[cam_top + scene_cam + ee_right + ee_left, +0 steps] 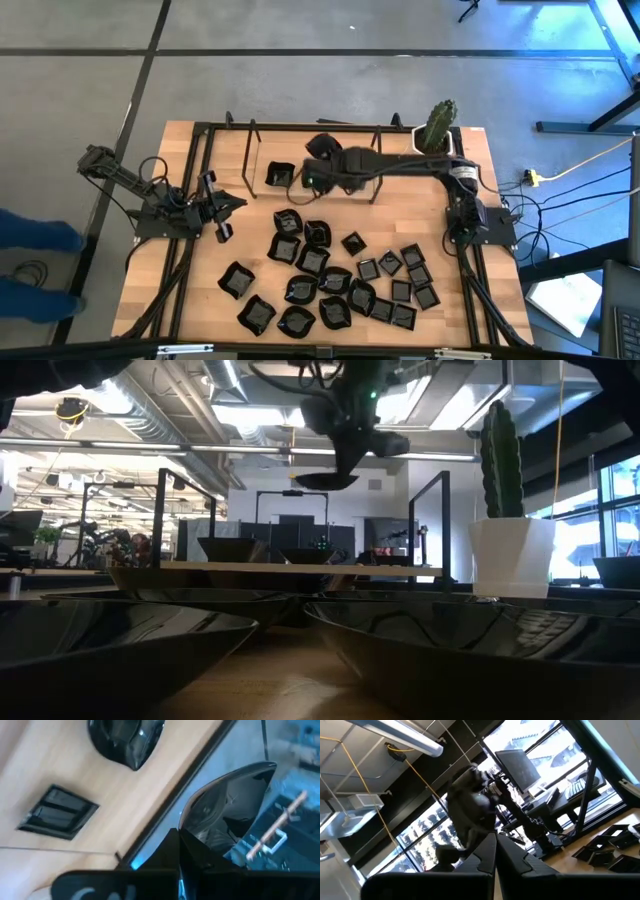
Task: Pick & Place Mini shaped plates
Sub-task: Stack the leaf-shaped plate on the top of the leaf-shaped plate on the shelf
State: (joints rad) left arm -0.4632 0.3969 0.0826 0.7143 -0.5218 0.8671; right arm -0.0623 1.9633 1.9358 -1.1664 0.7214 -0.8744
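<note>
right gripper (318, 172) clamped on one mini plate (227, 812), up over the rack. drop spot by the plate on the rack (279, 176) lies at my 9 o'clock, close. left gripper (222, 205) shut, empty.

From the low view, I see two near mini plates (470, 650) cut off by the edge; their shapes stay unclear.
</note>
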